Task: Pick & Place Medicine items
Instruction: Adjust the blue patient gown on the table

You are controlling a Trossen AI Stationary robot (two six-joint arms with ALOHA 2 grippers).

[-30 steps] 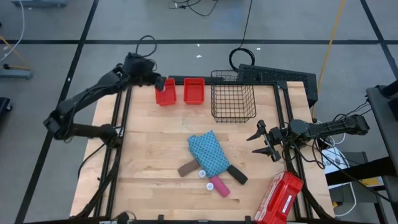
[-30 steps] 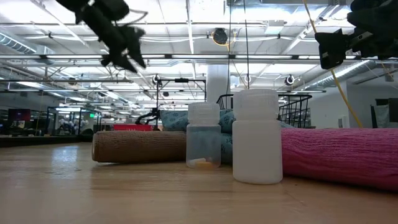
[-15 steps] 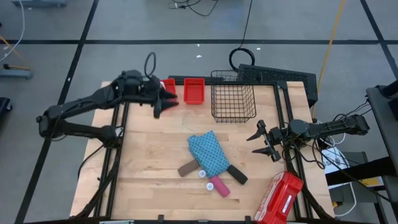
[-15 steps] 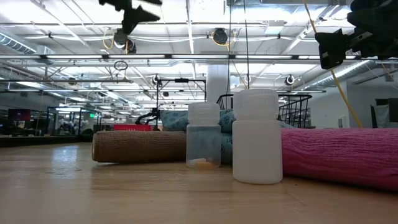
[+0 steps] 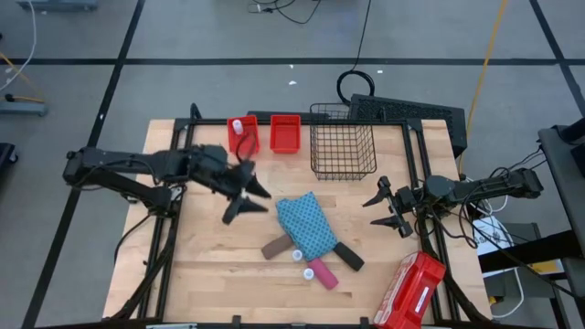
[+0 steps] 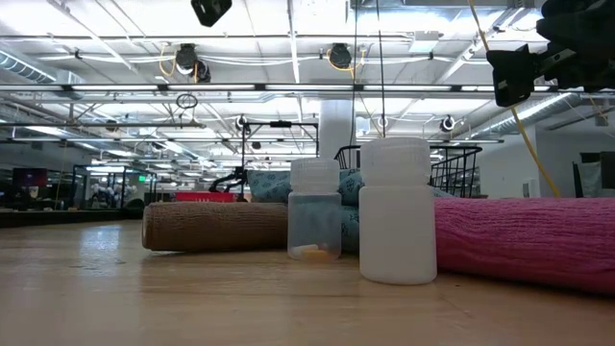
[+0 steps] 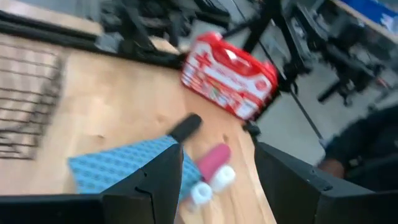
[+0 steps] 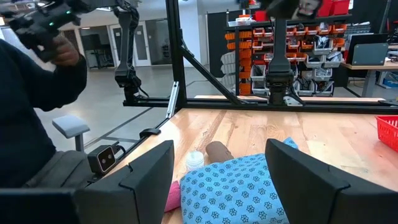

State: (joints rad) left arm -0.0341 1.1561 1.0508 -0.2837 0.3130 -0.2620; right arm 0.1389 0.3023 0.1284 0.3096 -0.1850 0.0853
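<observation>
Now the left gripper point(image 5: 249, 199) hangs with its fingers apart and holds nothing. The medicine items point(image 5: 311, 260) lie just past it, by the blue cloth point(image 5: 305, 225). The brown roll point(image 5: 274, 247) is nearest, lying slanted. The right gripper point(image 5: 386, 210) waits farther off, also apart.

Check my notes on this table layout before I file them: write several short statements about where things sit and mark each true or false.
1. A white-capped vial sits in the left red bin. True.
2. The wire basket holds the pink tube. False: the basket looks empty, and the tube lies on the table near the blue patterned cloth.
3. The left gripper is open and holds nothing. True.
4. The red case sits at the table's back left corner. False: it is at the front right edge.
5. The right gripper grips the black roll. False: it hangs open, apart from it.
</observation>
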